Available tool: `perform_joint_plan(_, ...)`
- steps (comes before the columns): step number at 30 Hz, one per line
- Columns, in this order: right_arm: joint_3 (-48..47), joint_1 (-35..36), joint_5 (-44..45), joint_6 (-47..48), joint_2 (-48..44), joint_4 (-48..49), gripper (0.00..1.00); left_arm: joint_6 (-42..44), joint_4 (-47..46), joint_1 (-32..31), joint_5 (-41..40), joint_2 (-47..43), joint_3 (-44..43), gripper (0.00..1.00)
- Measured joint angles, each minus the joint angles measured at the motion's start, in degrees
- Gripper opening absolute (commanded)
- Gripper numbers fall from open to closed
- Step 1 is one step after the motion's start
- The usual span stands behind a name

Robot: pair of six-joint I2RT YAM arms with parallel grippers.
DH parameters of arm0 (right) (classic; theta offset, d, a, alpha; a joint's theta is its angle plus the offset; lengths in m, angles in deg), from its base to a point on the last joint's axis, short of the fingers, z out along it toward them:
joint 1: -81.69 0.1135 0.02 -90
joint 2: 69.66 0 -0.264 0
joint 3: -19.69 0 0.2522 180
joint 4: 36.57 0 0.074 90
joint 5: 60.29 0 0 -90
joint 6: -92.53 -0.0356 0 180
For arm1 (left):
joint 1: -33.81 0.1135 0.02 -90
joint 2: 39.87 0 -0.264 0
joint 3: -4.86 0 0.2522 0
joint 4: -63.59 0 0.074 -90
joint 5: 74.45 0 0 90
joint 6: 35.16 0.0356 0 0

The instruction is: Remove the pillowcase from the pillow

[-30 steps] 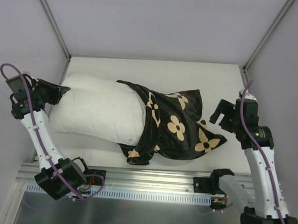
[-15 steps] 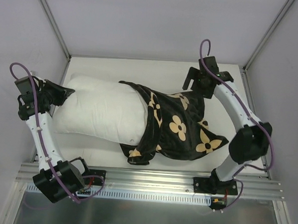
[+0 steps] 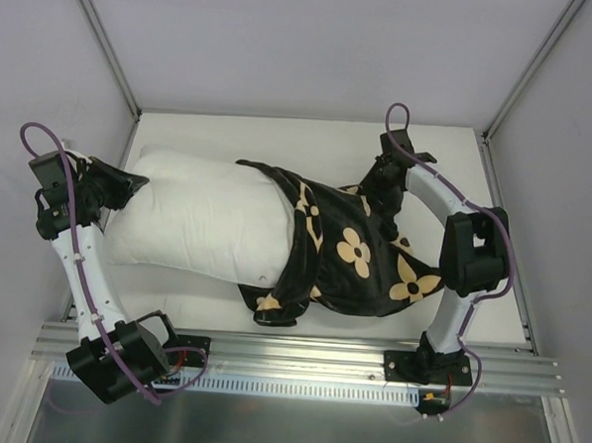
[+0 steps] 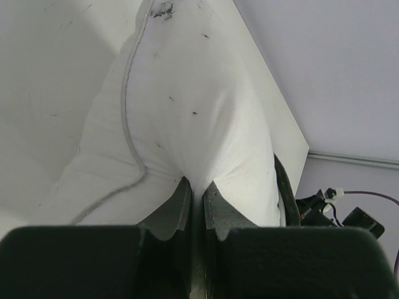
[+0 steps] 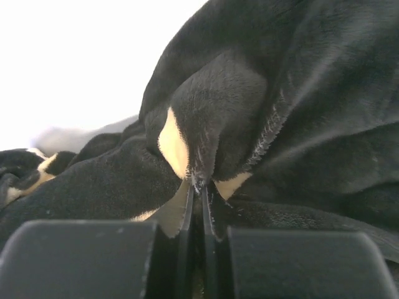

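The flat white surface (image 3: 419, 149) carries everything, with pale walls on three sides. Across its left and middle lies the big plain white stuffed pillow (image 3: 202, 217), long side running left to right, its left half bare and puffy. The black plush pillowcase printed with tan flowers and four-point stars (image 3: 344, 249) covers the pillow's right end. It is bunched in loose folds that spill toward the near edge and out to the right, where one flap lies flat on the surface.

The left arm (image 3: 80, 260) rises along the left wall and bends in toward the pillow's left end. The right arm (image 3: 456, 205) reaches up and over from the right, its wrist coming down at the far right part of the pillowcase.

The left pincer (image 3: 129, 185) sits at the pillow's left corner. In the left wrist view its two fingers are nearly together with a pinch of white fabric drawn up between them, beside a piped seam (image 4: 128, 112).

The right pincer (image 3: 377, 186) is pressed into the pillowcase. The right wrist view shows its fingers squeezed almost closed on a raised fold of black plush with a tan patch.
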Motion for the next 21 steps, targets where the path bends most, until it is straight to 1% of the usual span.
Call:
perform_joint_plan(4, 2.75, -1.46, 3.21, -0.02, -4.57, 0.15, 0.01, 0.09, 0.31, -0.22, 0.20, -0.31, 0.00, 0.00)
perform_joint_plan(8, 7.43, -5.22, 6.49, 0.83, -15.32, -1.14, 0.01, 0.15, 2.45, -0.76, 2.23, -0.81, -0.07, 0.00)
perform_joint_plan(13, 9.81, -14.60, 6.84, 2.80, -31.45, -4.55, 0.01, -0.04, 7.30, -0.81, 7.39, -0.96, -1.05, 0.00)
perform_joint_plan(16, 9.70, -21.70, 10.14, 5.29, -39.10, -5.07, 0.01, -0.09, 8.11, 0.55, 7.67, -1.07, -3.74, 0.00)
perform_joint_plan(19, 7.74, -29.16, 13.09, 7.78, -44.22, -8.39, 0.01, -0.13, 7.80, 2.75, 6.71, -1.07, -7.41, 0.00)
perform_joint_plan(21, 6.82, -32.39, 12.59, 8.87, -45.99, -10.27, 0.01, -0.22, 7.78, 3.98, 6.54, -1.07, -9.11, 0.00)
